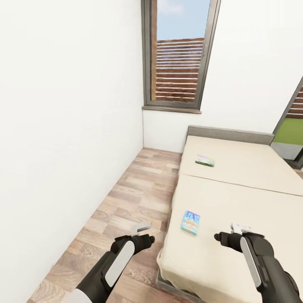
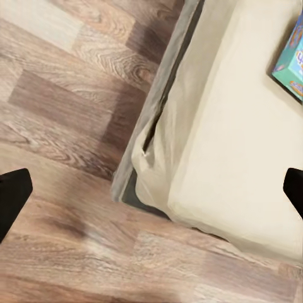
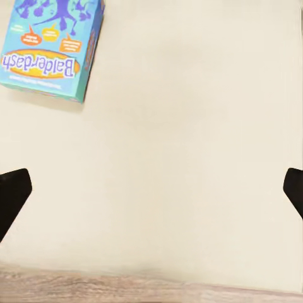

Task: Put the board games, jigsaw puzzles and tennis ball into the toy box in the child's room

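Cream bed [image 1: 235,198] beside a wood floor; blue board game [image 1: 190,222] lies just ahead-left of the right gripper [image 1: 227,234], spread empty. Next: reach and grasp it; left gripper [image 1: 143,234] spread empty

bare cream mattress lies open all around the blue balderdash box [image 1: 190,222] — nothing beside it, the green game box [image 1: 205,160] well beyond — only the bed [image 1: 235,198] edge toward the floor.

blue board game [image 2: 292,60] cut by frame edge, green box [image 1: 205,160] print unreadable
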Tool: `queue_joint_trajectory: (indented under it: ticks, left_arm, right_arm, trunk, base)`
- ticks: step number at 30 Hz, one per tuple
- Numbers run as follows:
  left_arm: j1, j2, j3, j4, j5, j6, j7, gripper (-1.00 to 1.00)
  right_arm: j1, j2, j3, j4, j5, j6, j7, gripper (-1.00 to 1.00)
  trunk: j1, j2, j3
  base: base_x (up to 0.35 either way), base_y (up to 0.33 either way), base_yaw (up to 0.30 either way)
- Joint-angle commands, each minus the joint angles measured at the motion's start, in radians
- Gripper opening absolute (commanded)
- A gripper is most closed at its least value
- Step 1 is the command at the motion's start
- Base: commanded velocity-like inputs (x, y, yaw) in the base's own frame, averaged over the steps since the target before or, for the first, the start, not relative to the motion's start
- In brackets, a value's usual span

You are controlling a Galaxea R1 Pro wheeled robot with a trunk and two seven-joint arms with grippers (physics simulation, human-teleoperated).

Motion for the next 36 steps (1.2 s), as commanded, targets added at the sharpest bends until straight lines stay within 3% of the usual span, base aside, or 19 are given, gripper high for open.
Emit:
queue_joint_trajectory:
  ticks: [1, 20, 36]
  left_arm:
    - [-0.001, 0.001, -0.001, -0.001, 0.011, 0.001, 0.010, 1.00]
    - [-0.001, 0.002, 0.001, -0.001, 0.010, 0.000, 0.010, 1.00]
    - [-0.001, 0.003, 0.005, -0.001, 0.011, 0.000, 0.013, 1.00]
  right_arm:
    - [-0.001, 0.001, -0.012, -0.001, -0.007, -0.006, 0.000, 1.00]
    - [0.009, 0.003, -0.031, -0.016, -0.010, -0.042, 0.004, 1.00]
    - [0.007, 0.002, -0.032, -0.019, -0.010, -0.042, 0.005, 1.00]
  trunk:
    - [0.001, 0.000, -0.001]
    - [0.001, 0.000, -0.001]
    - [0.001, 0.000, -0.002]
  base:
    - [0.292, 0.153, -0.003]
    - [0.240, 0.154, -0.016]
    - [0.034, 0.024, -0.208]
